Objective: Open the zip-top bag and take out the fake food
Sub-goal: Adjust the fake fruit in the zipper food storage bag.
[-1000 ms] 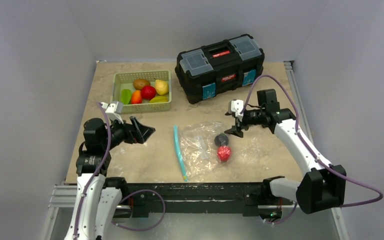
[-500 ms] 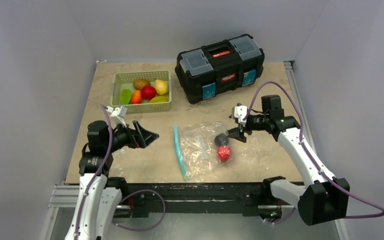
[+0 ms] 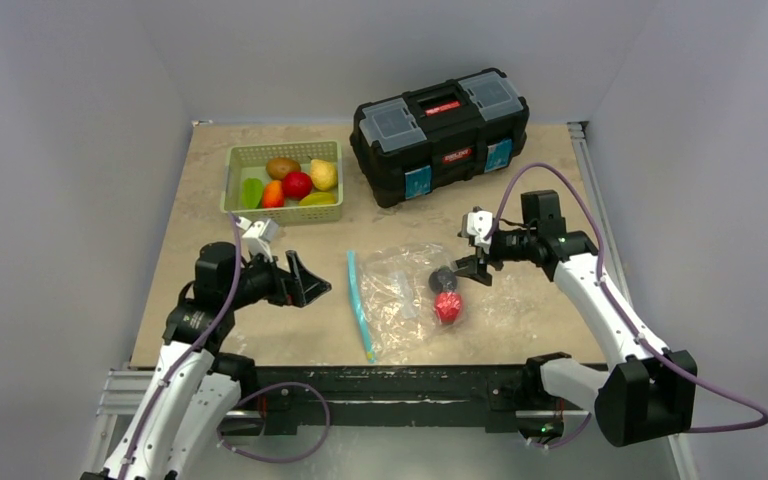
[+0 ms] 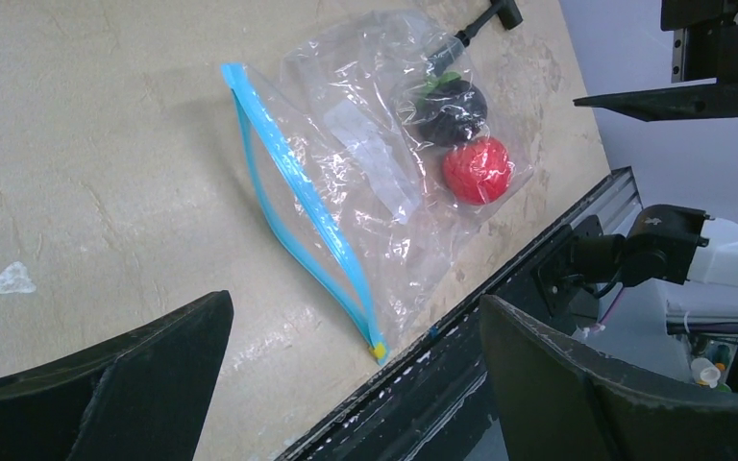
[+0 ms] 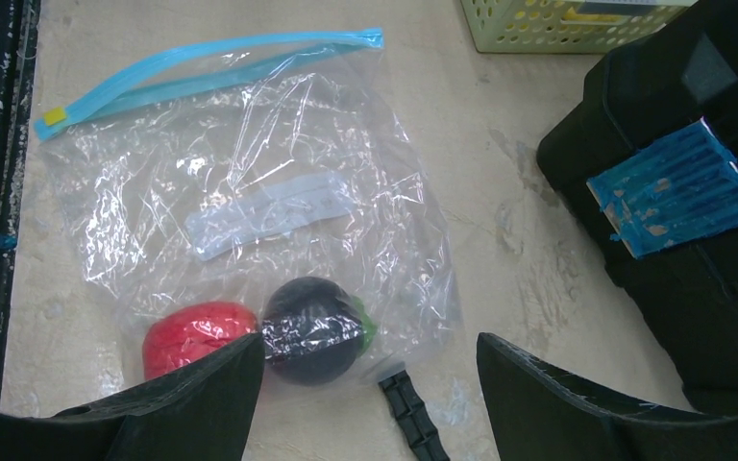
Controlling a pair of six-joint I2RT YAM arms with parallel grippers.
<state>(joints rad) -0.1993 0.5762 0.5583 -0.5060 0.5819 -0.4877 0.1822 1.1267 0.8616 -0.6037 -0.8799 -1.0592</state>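
Two arms flank zip bag [image 3: 400, 295], top cam: L gripper [image 3: 305, 285] & R gripper [image 3: 475, 268] both spread wide, empty, likely poised to pull it open. L wrist cam: blue zip strip [image 4: 298, 206] faces this side. R wrist cam: fake food [image 5: 197, 336] bunched at bag's opposite end.

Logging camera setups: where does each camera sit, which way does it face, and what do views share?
Top external: above and behind the bases, looking down on the table; both arms, left gripper, right gripper show.
Left wrist: low over the table, facing the zip-top bag; own open fingers at bottom.
Right wrist: looking down on bag and toolbox; own open fingers at bottom.
Shared: all show the bag holding red fruit and dark fruit.
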